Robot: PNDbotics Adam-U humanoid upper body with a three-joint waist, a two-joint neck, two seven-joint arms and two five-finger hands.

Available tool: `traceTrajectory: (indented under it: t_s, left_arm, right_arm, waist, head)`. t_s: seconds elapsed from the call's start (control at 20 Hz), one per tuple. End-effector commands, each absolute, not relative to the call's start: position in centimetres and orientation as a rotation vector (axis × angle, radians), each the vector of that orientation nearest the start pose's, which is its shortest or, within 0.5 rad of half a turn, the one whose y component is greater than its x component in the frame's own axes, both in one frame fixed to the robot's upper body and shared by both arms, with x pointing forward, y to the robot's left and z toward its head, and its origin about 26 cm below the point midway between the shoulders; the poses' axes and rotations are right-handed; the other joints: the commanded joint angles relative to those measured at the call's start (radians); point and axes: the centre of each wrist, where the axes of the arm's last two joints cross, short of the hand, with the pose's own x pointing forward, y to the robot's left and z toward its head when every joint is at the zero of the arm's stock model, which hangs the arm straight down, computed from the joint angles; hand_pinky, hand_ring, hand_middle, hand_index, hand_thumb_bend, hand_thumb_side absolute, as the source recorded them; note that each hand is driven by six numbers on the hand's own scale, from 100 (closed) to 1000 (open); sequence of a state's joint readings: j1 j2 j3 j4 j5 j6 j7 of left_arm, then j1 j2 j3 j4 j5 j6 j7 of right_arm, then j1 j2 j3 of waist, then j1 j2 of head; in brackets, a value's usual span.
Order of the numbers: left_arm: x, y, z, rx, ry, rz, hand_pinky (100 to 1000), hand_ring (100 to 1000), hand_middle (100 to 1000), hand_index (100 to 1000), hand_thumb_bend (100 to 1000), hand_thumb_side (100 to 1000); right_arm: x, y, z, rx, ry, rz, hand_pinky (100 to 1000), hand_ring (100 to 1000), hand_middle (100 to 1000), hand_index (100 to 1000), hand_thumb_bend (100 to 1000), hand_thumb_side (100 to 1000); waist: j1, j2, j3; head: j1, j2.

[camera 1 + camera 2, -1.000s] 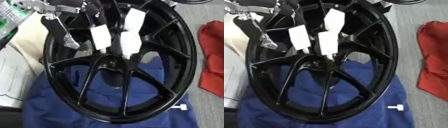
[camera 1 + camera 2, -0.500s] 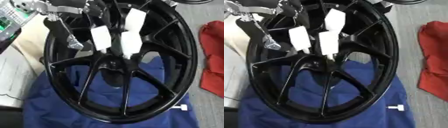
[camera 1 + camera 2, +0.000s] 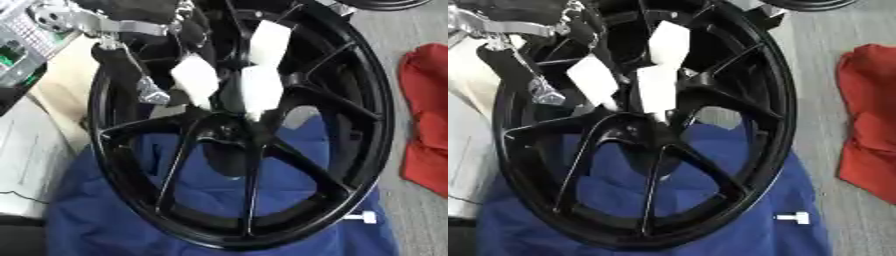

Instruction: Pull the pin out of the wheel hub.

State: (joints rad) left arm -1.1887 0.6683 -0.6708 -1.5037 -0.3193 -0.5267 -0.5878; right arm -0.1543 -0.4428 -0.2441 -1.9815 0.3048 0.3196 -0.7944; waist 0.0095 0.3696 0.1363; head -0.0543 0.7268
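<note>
Wheel (image 3: 332, 150) rests on cloth (image 3: 114, 220); apparently a pin (image 3: 362, 217) lies right.

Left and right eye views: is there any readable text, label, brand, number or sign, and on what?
None can be read.
The white pads on the hand's fingers are blank.
The black wheel shows no marking.
The blue cloth, the red cloth and the small white pin bear no print.
</note>
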Motion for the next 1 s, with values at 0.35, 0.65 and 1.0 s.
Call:
traceTrajectory:
  t_s: [0.35,0.65,1.0]
  left_arm:
    - [37.7,14.9,35.9,-0.312,1.447,2.471,723,536,370,509,150,274]
    - [36.6,15.4,37.9,-0.274,1.608,2.426,688,497,321,463,100,245]
    - [34.7,16.5,40.2,-0.225,1.780,2.346,674,481,306,458,100,220]
  right_arm:
    - [27.4,-35.2,20.2,-1.511,-1.791,-0.576,745,698,757,782,100,470]
    - [27.3,-35.3,20.2,-1.514,-1.788,-0.576,746,698,756,782,100,470]
    - [27.3,-35.3,20.1,-1.520,-1.781,-0.571,746,699,756,783,100,470]
  waist:
    - [0.000,-0.025,-0.002]
    - [-0.001,-0.029,0.000]
    - [-0.005,-0.036,0.004]
  head:
    - [0.004,-0.010]
    - [0.003,-0.010]
    - [0.003,-0.009]
